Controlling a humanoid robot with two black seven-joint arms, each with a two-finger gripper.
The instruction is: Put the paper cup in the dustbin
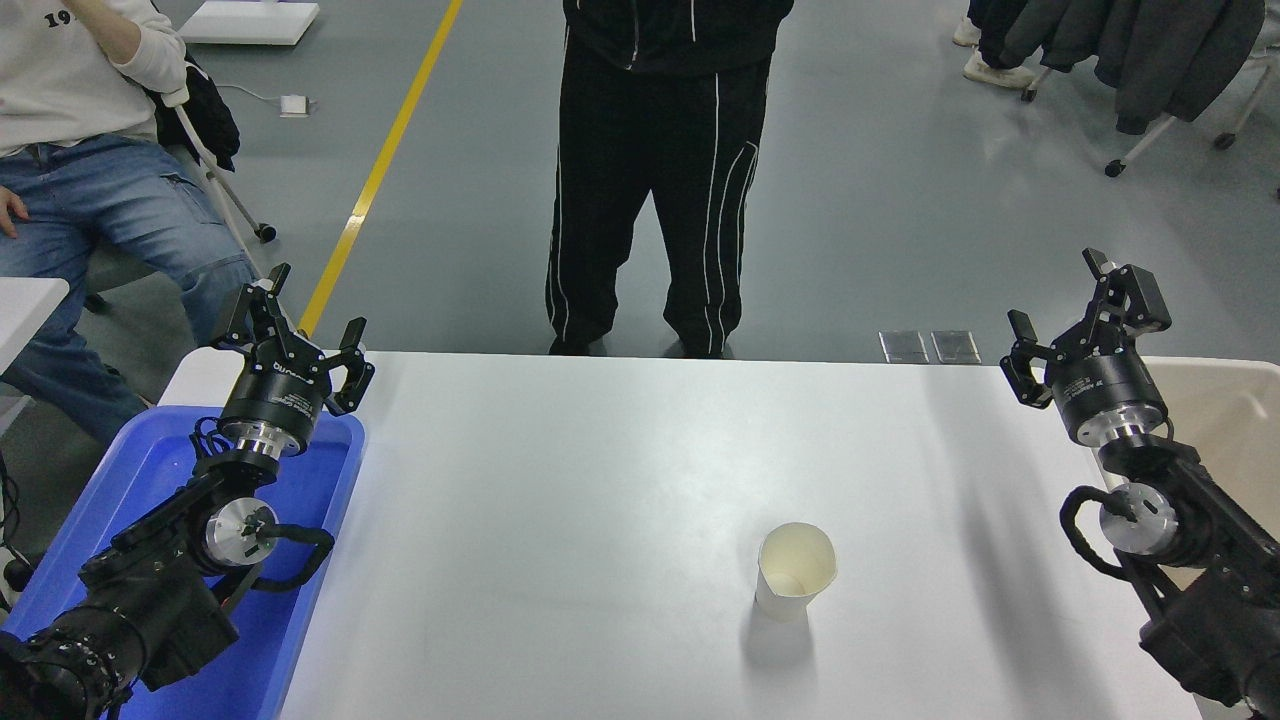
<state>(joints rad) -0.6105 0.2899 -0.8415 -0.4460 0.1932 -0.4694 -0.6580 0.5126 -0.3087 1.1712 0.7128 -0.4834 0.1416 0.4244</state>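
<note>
Nothing was done yet: the paper cup (795, 571) stood upright on the bench (600, 480), well apart from the dustbin (1235, 400). The right gripper (1075, 320) hung near the bin, fingers released and holding nothing; the left gripper (292, 335), likewise spread, sat parked at lower left.

Bright, even overhead light, sharp focus; the paper cup (796, 571) casts a soft shadow toward the camera.

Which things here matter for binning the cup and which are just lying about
Part of the job:
paper cup, upright on the table
dustbin, at the right edge
right hand, open

Just lying about:
blue tray
left hand, parked above it
</note>
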